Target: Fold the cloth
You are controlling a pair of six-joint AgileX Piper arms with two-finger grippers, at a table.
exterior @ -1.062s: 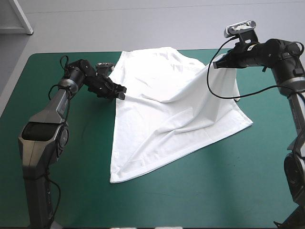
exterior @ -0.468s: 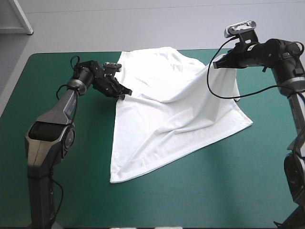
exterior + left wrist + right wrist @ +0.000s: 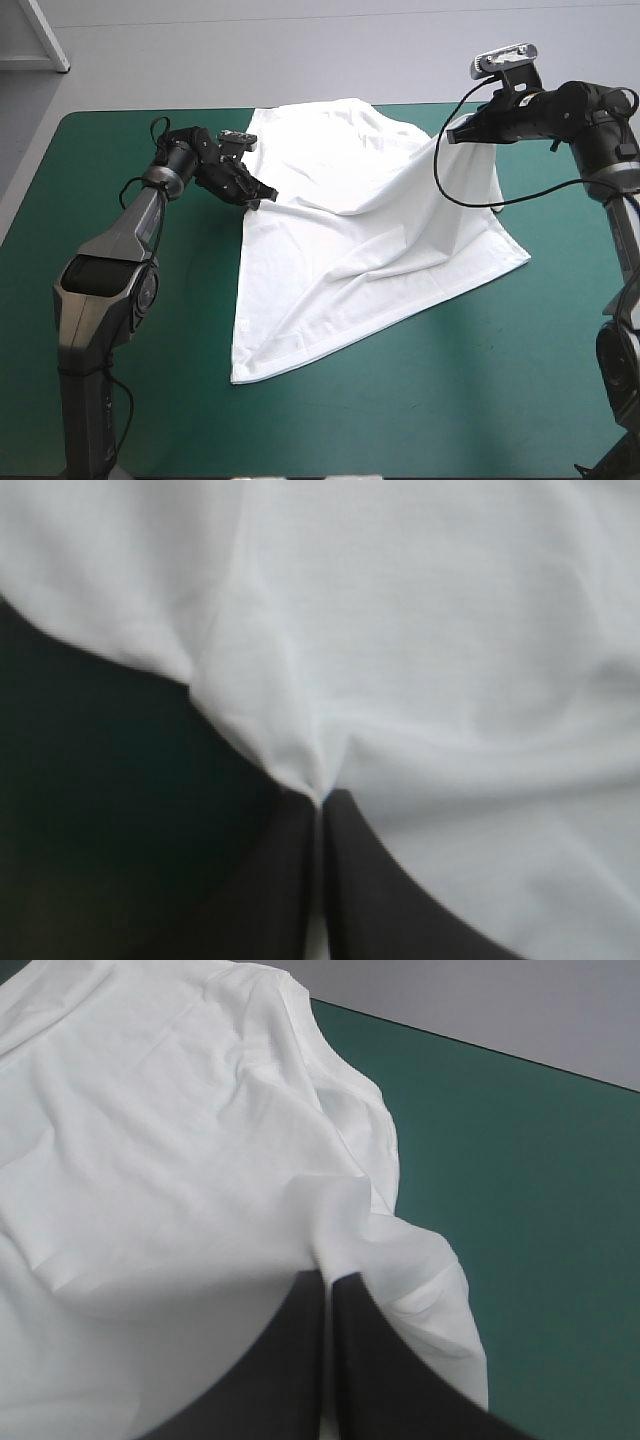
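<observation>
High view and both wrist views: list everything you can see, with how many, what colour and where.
T-shirt: one, white, spread over the middle of the table from its far edge toward the near side, its right part drawn up off the cover.
Table cover: one, teal-green, under the T-shirt and bare around it.
Left gripper: one, black, low at the T-shirt's left edge, shut on a pinch of the fabric.
Right gripper: one, black, raised at the T-shirt's far right side, shut on the fabric that hangs from it.
</observation>
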